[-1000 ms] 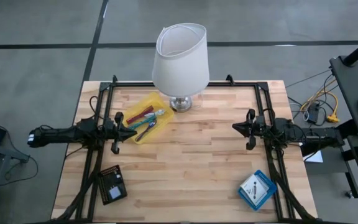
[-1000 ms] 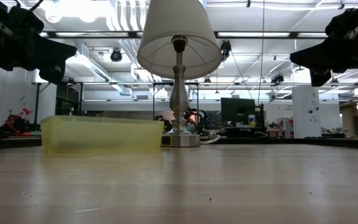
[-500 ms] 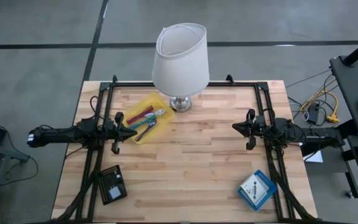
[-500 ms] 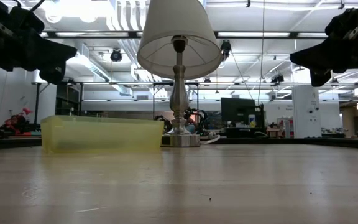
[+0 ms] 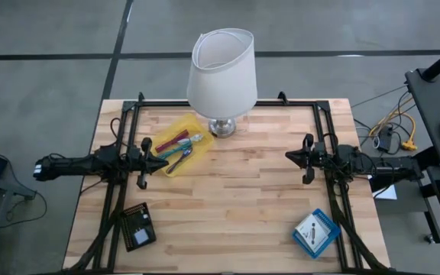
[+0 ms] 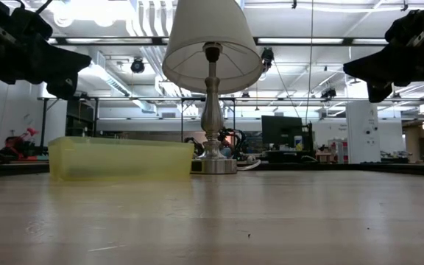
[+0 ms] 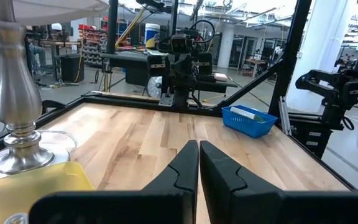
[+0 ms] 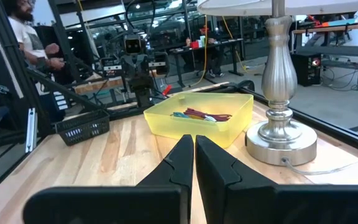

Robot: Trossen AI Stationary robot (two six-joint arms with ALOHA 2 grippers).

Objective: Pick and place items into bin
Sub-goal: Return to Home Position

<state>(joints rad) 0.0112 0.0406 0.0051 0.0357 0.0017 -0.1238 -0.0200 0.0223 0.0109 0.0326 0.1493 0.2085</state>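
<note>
Left gripper (image 5: 161,161) hangs over the table's (image 5: 243,206) left side, fingers pressed together, nothing held. Right gripper (image 5: 290,156) over the right side, closed and empty too. Pens (image 8: 201,115) lie in the yellow bin (image 6: 120,163) beside the lamp (image 5: 221,69). A white card (image 5: 312,231) sits in the blue bin (image 5: 332,226), its print too small to read.

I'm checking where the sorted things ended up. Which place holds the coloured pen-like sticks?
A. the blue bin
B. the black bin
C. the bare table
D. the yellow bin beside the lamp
D: in the high view the sticks lie inside the yellow bin, which stands next to the lamp; the right wrist view also shows them in it.
</note>
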